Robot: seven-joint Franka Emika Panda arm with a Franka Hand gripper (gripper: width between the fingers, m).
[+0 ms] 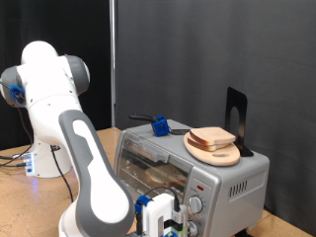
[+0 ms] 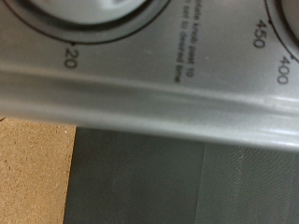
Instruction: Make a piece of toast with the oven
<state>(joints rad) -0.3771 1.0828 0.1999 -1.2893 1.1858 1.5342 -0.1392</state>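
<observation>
Black curtains hang behind a wooden table (image 1: 20, 197) on which the oven (image 1: 193, 173) stands, a silver-grey box with a glass-front door and two round knobs (image 1: 195, 206) on its control panel. On the oven's roof sits a round wooden board (image 1: 214, 150) carrying pale slices with tan crusts; the piece of toast (image 1: 212, 136) lies topmost on that stack, well above and beyond the fingers. Also on the roof are a blue object (image 1: 158, 125) with a dark handle and a black upright stand (image 1: 236, 118) just behind the board. The white arm (image 1: 89, 168) bends down in front of the oven, and the gripper (image 1: 163, 217) with its blue fittings hangs low at the bottom of the exterior view, just beside the knobs. The wrist view is filled with the oven's grey panel, showing printed dial numbers 20, 450 and 400 and the edges of two dials (image 2: 84, 14) right ahead of the fingers, with table wood below. Neither view shows the fingertips clearly, so I cannot tell whether they are spread or pressed together.
</observation>
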